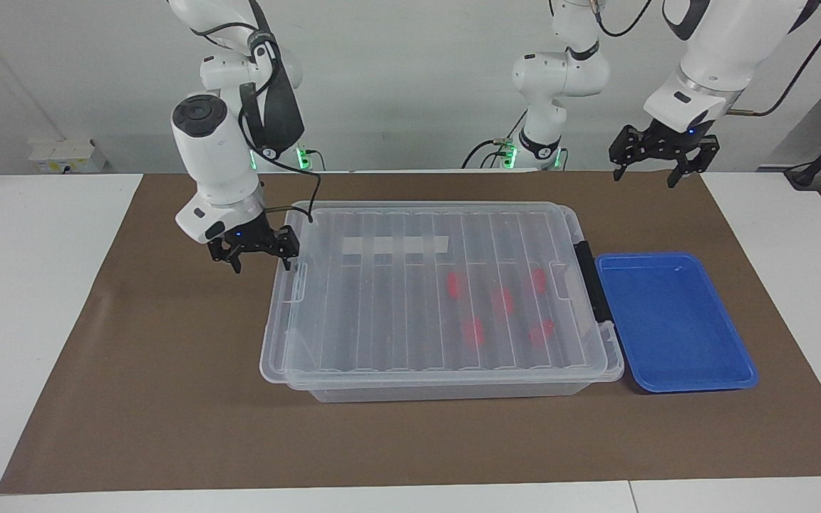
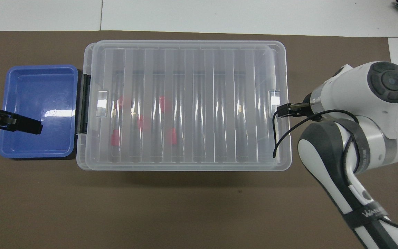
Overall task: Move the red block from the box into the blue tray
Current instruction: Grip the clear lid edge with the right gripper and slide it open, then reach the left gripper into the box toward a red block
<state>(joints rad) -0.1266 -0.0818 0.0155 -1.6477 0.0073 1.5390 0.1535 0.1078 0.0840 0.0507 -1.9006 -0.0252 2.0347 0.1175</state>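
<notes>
Here, biggest thing first.
Mat: a brown mat (image 1: 168, 399) covers the table (image 1: 26, 285) under both pincers and carries everything else.
Box: the clear box (image 1: 353, 335) sits mid-mat with its ribbed lid (image 2: 185, 103) shut; the end toward the right arm's end of the table lies just beside the right pincer, and the dark latch (image 1: 592, 281) is at the end toward the left pincer. A white tape strip (image 1: 396, 246) shows on the side nearer the robots.
Blue tray: the blue tray (image 1: 674, 324) rests against the latch end of the box, below the left pincer in the overhead view, and holds nothing.
Right pincer: the right gripper (image 1: 259, 262) hangs low at the box's end toward the right arm, level with the lid rim; its fingers are spread and hold nothing. I cannot tell whether a fingertip touches the rim.
Left pincer: the left gripper (image 1: 649, 174) is raised near the tray's end of the mat, fingers spread, empty.
Red blocks: five red blocks (image 1: 503, 303) lie inside the shut box in the half toward the left pincer, well apart from the right pincer. The red block (image 2: 115, 138) closest to the tray is still in the box.
</notes>
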